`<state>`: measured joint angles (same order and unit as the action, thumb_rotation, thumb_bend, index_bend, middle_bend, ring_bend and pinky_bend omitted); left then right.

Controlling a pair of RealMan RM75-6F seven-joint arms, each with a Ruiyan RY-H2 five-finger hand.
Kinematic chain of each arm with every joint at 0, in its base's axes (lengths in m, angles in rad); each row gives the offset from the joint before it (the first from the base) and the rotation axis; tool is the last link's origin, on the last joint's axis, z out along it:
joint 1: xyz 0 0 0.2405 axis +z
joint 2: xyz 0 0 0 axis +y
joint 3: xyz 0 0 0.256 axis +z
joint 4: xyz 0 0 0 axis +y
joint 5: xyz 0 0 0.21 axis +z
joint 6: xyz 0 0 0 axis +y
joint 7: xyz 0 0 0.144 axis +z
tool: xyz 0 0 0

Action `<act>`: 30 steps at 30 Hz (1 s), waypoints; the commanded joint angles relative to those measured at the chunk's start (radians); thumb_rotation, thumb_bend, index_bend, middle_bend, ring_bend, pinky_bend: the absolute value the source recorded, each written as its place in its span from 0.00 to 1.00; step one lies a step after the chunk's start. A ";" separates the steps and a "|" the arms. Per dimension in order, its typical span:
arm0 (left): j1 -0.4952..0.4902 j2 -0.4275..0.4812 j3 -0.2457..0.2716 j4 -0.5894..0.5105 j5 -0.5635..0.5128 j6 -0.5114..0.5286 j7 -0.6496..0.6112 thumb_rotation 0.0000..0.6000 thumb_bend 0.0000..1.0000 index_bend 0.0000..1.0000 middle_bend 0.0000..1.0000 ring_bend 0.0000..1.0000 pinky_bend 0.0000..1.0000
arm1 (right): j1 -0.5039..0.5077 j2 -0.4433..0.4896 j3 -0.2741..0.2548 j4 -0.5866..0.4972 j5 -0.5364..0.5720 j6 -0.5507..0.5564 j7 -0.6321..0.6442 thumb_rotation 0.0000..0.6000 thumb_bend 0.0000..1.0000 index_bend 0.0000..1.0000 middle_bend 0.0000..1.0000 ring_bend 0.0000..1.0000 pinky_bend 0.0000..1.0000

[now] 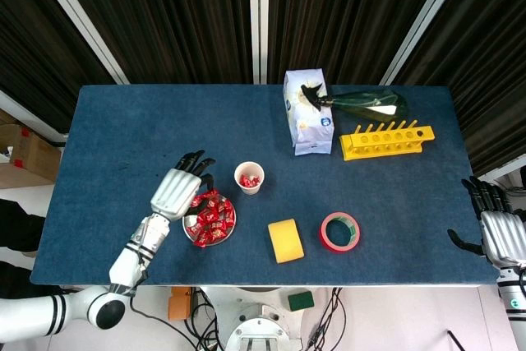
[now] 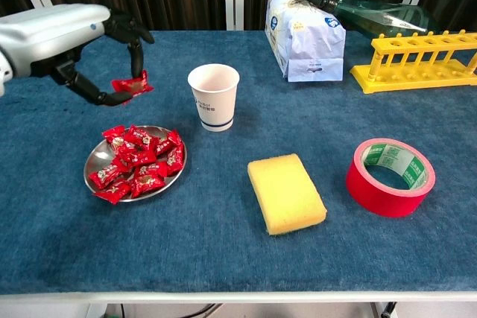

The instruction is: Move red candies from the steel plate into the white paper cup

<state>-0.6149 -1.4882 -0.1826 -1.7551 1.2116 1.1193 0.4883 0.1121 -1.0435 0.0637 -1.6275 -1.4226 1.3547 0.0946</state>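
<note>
Moving above the table: left hand (image 2: 71,39), raised over the steel plate (image 2: 95,160), pinching one red candy (image 2: 130,85) between thumb and a fingertip, other fingers curled.

Steel plate: near the front-left of the blue table (image 1: 123,137), heaped with red candies (image 2: 140,161); open cloth to its left and behind it.

White paper cup (image 2: 214,97): upright, just right of and behind the plate, not touching it; head view shows red candies already inside. Clear gap between held candy and cup rim.

Right hand (image 1: 501,232): off the table's right edge, fingers spread, holding nothing.

Other items, right half:
- yellow sponge (image 2: 286,193), near the front edge
- red tape roll (image 2: 389,176), right of the sponge
- tissue pack (image 2: 303,33), green bottle (image 2: 387,16), yellow rack (image 2: 417,59), along the far edge
</note>
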 commanded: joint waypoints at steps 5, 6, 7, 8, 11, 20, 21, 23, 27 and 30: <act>-0.128 -0.105 -0.097 0.074 -0.090 -0.063 0.070 1.00 0.38 0.59 0.18 0.02 0.11 | -0.005 0.005 0.002 0.003 -0.002 0.011 0.016 1.00 0.24 0.02 0.01 0.00 0.00; -0.142 -0.122 -0.105 0.096 -0.101 -0.069 0.072 1.00 0.38 0.59 0.18 0.02 0.11 | -0.005 0.006 0.003 0.004 -0.002 0.011 0.020 1.00 0.24 0.02 0.01 0.00 0.00; -0.159 -0.146 -0.114 0.129 -0.115 -0.077 0.070 1.00 0.38 0.59 0.18 0.02 0.11 | -0.005 0.007 0.004 0.006 0.000 0.010 0.025 1.00 0.24 0.02 0.01 0.00 0.00; -0.170 -0.164 -0.120 0.152 -0.127 -0.084 0.065 1.00 0.38 0.59 0.18 0.02 0.11 | -0.004 0.007 0.005 0.007 0.000 0.008 0.026 1.00 0.24 0.02 0.01 0.00 0.00; -0.197 -0.206 -0.128 0.208 -0.150 -0.099 0.045 1.00 0.38 0.59 0.18 0.02 0.11 | -0.003 0.010 0.002 0.008 -0.005 0.004 0.032 1.00 0.24 0.02 0.01 0.00 0.00; -0.202 -0.211 -0.105 0.234 -0.147 -0.066 0.044 1.00 0.33 0.22 0.17 0.02 0.11 | -0.004 0.015 0.003 0.015 -0.008 0.006 0.053 1.00 0.24 0.02 0.01 0.00 0.00; -0.196 -0.200 -0.103 0.217 -0.139 -0.053 0.041 1.00 0.33 0.20 0.17 0.02 0.11 | -0.003 0.014 0.003 0.015 -0.007 0.004 0.051 1.00 0.24 0.02 0.01 0.00 0.00; -0.186 -0.180 -0.095 0.184 -0.125 -0.035 0.041 1.00 0.33 0.17 0.17 0.02 0.11 | -0.001 0.013 0.002 0.015 -0.006 -0.001 0.047 1.00 0.24 0.02 0.01 0.00 0.00; -0.141 -0.112 -0.047 0.079 -0.099 0.014 0.066 1.00 0.33 0.23 0.17 0.02 0.11 | 0.000 0.011 0.000 0.009 -0.007 -0.002 0.036 1.00 0.24 0.02 0.01 0.00 0.00; -0.094 -0.061 0.014 0.002 -0.100 0.045 0.099 1.00 0.33 0.30 0.17 0.02 0.11 | -0.002 0.009 0.002 0.008 -0.003 0.002 0.031 1.00 0.24 0.02 0.01 0.00 0.00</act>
<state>-0.7516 -1.5964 -0.2205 -1.6920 1.1044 1.1302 0.5570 0.1108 -1.0335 0.0655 -1.6190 -1.4269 1.3567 0.1269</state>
